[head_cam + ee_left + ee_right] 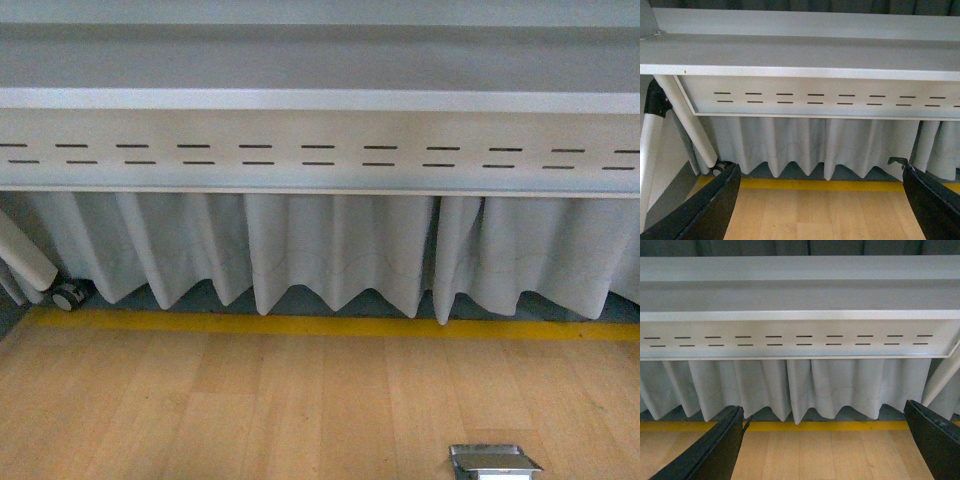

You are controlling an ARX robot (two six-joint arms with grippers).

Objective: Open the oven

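The oven is out of view in all three views. My left gripper (820, 200) is open and empty, its two black fingers (710, 210) spread wide over the wooden floor. My right gripper (825, 440) is also open and empty, its black fingers (715, 450) wide apart above the same floor. Neither arm shows in the front view.
A grey table (320, 100) with a slotted metal apron (320, 155) fills the upper part of each view. A white pleated curtain (330, 250) hangs behind it. A yellow line (330, 327) crosses the wooden floor (250, 410). A table leg with a castor (68, 296) stands at left. A metal floor box (492, 462) lies at bottom right.
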